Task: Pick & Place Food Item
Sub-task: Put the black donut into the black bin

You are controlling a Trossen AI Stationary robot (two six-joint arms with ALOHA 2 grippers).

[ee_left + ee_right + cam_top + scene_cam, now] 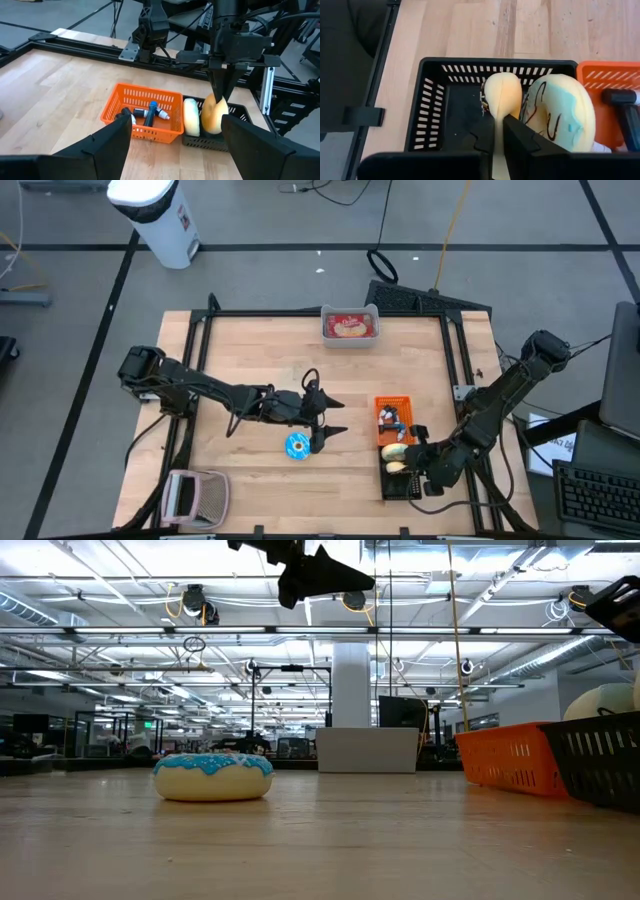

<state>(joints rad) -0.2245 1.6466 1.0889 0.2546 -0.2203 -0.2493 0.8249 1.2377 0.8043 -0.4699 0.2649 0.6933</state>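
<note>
A pale yellow bun-like food item [502, 92] stands on edge inside the black basket [432, 107] at the table's near right. It is beside a donut [560, 117] with pale icing and dark drizzle. My right gripper [499, 125] is shut on it from above. A blue-iced donut [297, 446] lies flat on the table near the middle. My left gripper [342, 416] hangs open above the table, just to the right of and beyond that donut, with nothing between its fingers. My right gripper pinches the yellow food item's upper edge [498, 111] between its two fingers [220, 85]. The fingers come from above, slanting down. The item hangs upright below them with its lower part inside the black basket [215, 141]; whether it rests on the basket's floor is hidden.
An orange basket [393, 402] with small dark and blue items stands against the black basket's far side. A grey container [350, 325] with a food item sits at the far edge. A pink-and-grey object [197, 497] lies at the near left corner.
</note>
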